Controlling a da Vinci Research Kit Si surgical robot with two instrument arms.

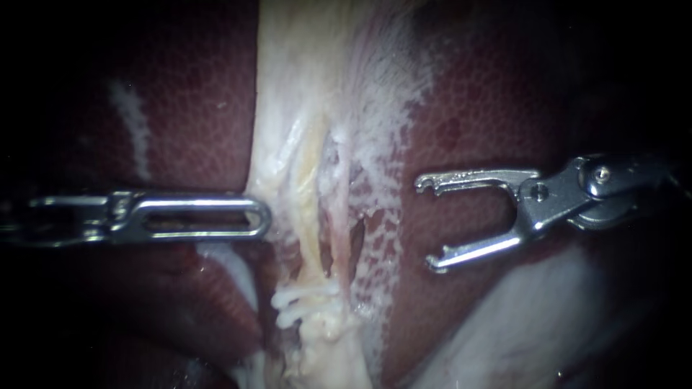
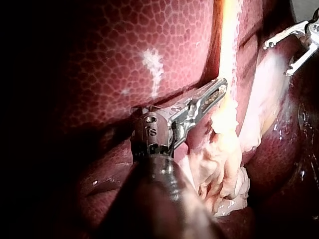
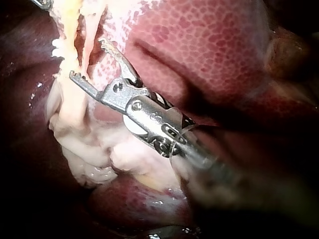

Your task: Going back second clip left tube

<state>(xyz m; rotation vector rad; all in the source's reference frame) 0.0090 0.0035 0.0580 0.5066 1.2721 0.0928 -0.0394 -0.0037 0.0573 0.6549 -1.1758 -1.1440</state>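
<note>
Endoscope view: your right tool [image 1: 430, 223] has its jaws released and empty, near the left tube [image 1: 311, 230]; a white clip [image 1: 306, 301] sits lower on it; your left tool [image 1: 256, 216] is clenched on the pale tissue edge; retreat step likely in hand; next, back straight out, clear of the liver [image 1: 194, 94].

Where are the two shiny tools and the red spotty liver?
left instrument [image 1: 261, 217], endoscope view, on its tip.
right instrument [image 1: 427, 223], endoscope view, midway between the tips of its open jaws.
liver [image 1: 194, 108], endoscope view, on its red mottled surface.
</note>
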